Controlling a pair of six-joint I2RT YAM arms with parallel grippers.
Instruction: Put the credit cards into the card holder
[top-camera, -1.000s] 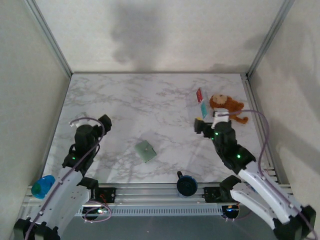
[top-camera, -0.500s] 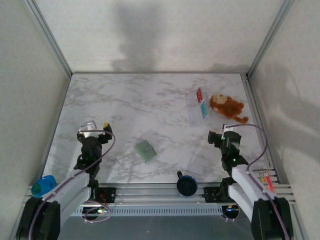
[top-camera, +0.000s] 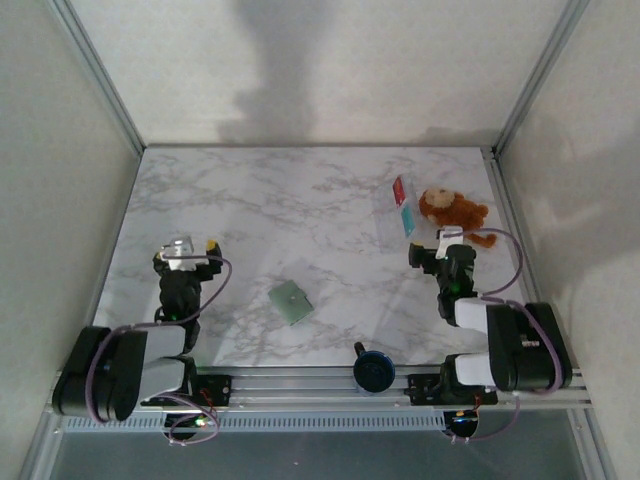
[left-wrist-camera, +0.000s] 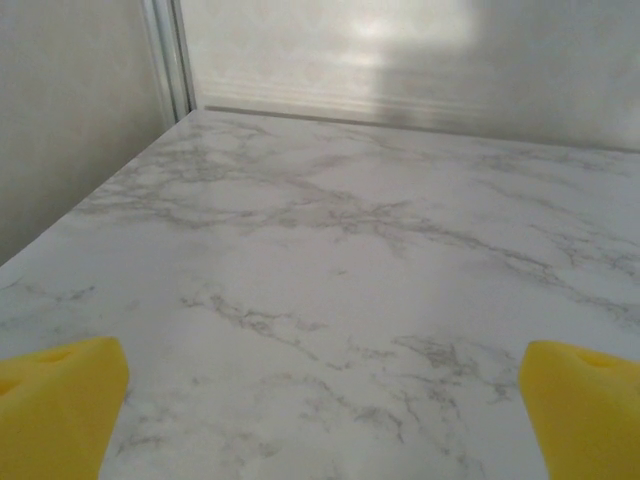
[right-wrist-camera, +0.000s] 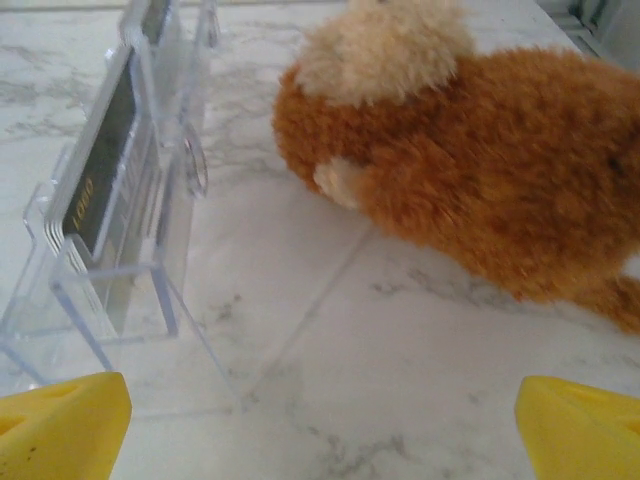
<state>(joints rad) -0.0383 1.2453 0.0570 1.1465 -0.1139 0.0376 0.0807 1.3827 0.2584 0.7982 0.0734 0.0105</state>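
Note:
Two credit cards stand in a clear plastic rack (top-camera: 401, 208) at the back right: a red one (top-camera: 398, 188) behind and a white and teal one (top-camera: 406, 218) in front. In the right wrist view the rack (right-wrist-camera: 150, 280) is at the left with a card (right-wrist-camera: 100, 170) upright in it. The grey-green card holder (top-camera: 290, 301) lies shut and flat near the table's middle. My right gripper (top-camera: 432, 246) (right-wrist-camera: 320, 430) is open just in front of the rack and toy, with nothing between its yellow fingertips (right-wrist-camera: 62, 425). My left gripper (top-camera: 193, 246) (left-wrist-camera: 320, 420) is open over bare marble at the left.
A brown plush toy (top-camera: 455, 213) (right-wrist-camera: 470, 150) lies right beside the rack, near the right wall. A dark blue mug sits on the front rail between the arm bases. Metal frame posts and pale walls close the table on three sides.
Both arms have lowered their grippers. The right gripper has shifted right and now faces the rack and toy. The left gripper has stayed over nearly the same spot. Both stay open.

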